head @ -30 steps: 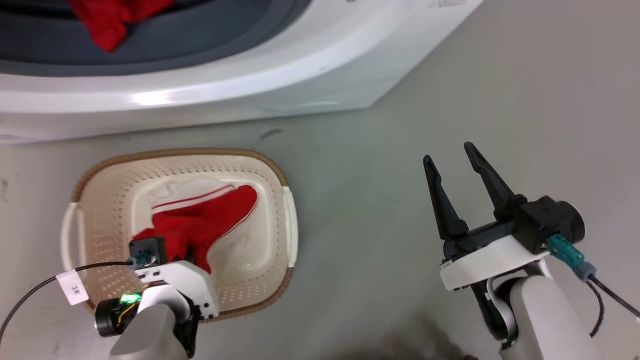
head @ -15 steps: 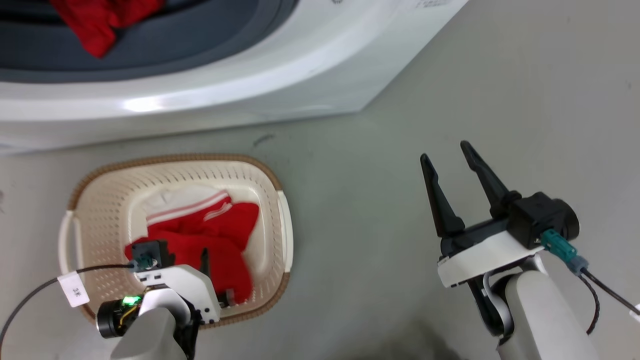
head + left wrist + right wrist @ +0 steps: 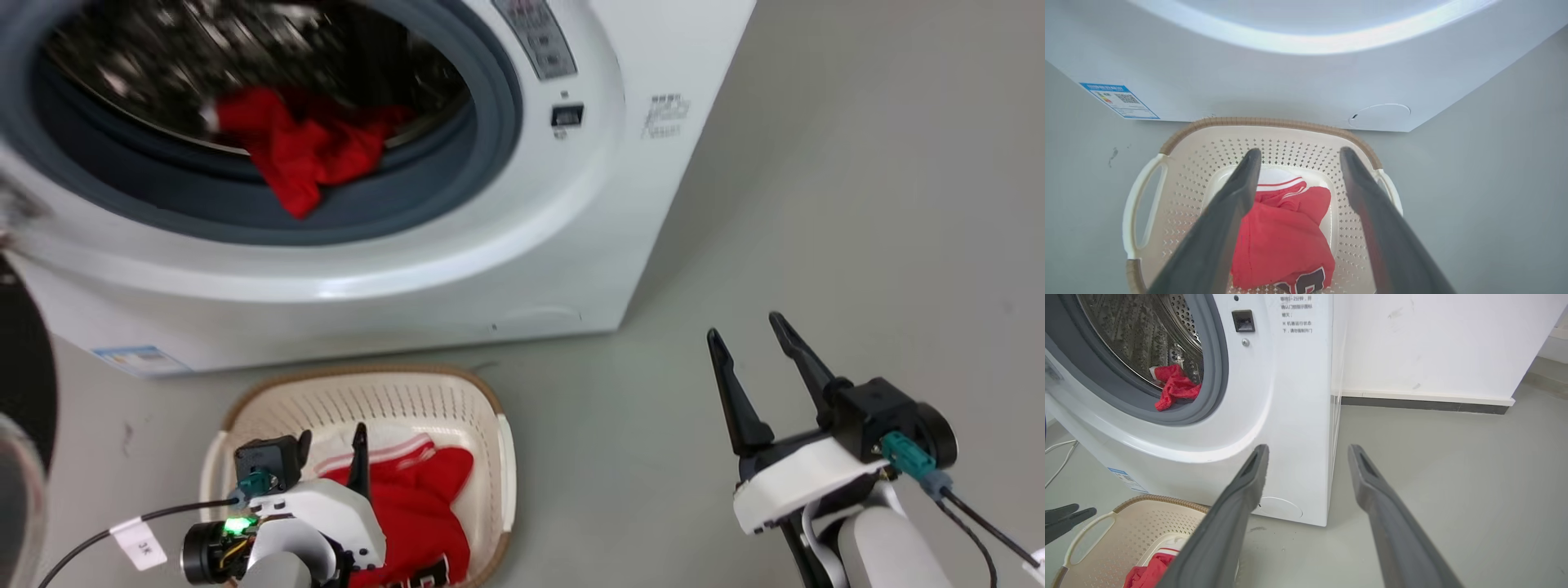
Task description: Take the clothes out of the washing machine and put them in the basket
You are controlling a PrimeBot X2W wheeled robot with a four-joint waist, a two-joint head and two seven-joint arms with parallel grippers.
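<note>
Left wrist view: left end effector (image 3: 1299, 152), spread and empty, has lifted off the red fabric garment (image 3: 1282, 232) now lying in the cream perforated plastic basket (image 3: 1180, 192); another red garment (image 3: 306, 151) hangs at the porthole of the white front-loading washing machine (image 3: 571, 245), so one more fetch looks due.

Head cam high, fwd-down; L wrist close over basket (image 3: 1265, 121); R wrist low; basket shared.
</note>
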